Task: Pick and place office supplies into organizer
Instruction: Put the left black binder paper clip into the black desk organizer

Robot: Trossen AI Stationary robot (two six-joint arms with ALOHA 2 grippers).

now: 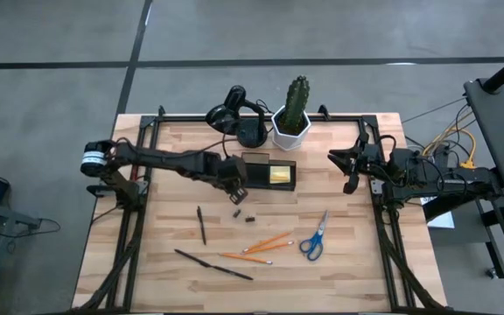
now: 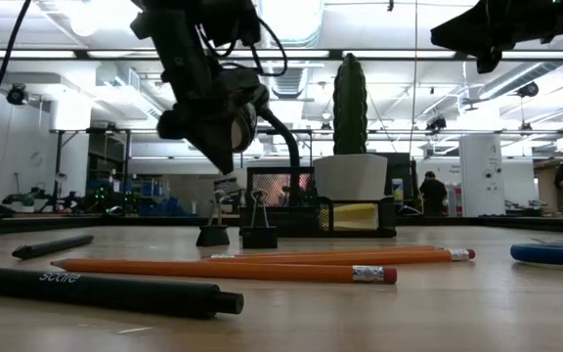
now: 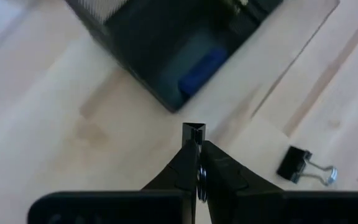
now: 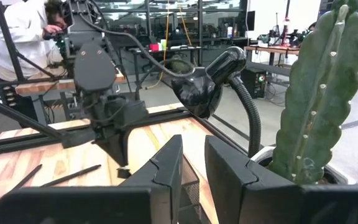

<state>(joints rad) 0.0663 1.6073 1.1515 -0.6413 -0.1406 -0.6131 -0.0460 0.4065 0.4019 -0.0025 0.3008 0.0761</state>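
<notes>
Closest to the table's front edge, a long dark pen (image 1: pixel 213 263) lies with its long axis running left to right, slanting a little. Just behind it, three orange pencils (image 1: pixel 268 241) lie at differing slants, running roughly left to right, with their eraser ends toward the right. To their right, the blue-handled scissors (image 1: pixel 315 238) lie shut, handles toward the front and blades pointing to the far right. A shorter dark pen (image 1: pixel 202 225) lies to the left, its long axis running near to far.

Farther in, two small black binder clips (image 1: pixel 235 213) stand on the wood close together.

Above and just behind them, the left gripper (image 3: pixel 194 146) has its fingers pinched tight on a third binder clip (image 3: pixel 194 129). It holds the clip clear of the table, near the organizer's front left corner.

The organizer (image 1: pixel 256 160) sits mid-table, its long side running left to right. The yellow sticky-note pad (image 1: pixel 280 175) lies flat in its right compartment, and a blue object (image 3: pixel 201 68) that cannot be identified lies in another.

Behind the organizer stand the white cactus pot (image 1: pixel 291 129) and the black desk lamp (image 1: pixel 234 109).

The right gripper (image 4: pixel 193 146) hangs at the table's right side, well away from the supplies. Its fingers are a narrow gap apart and hold nothing.
</notes>
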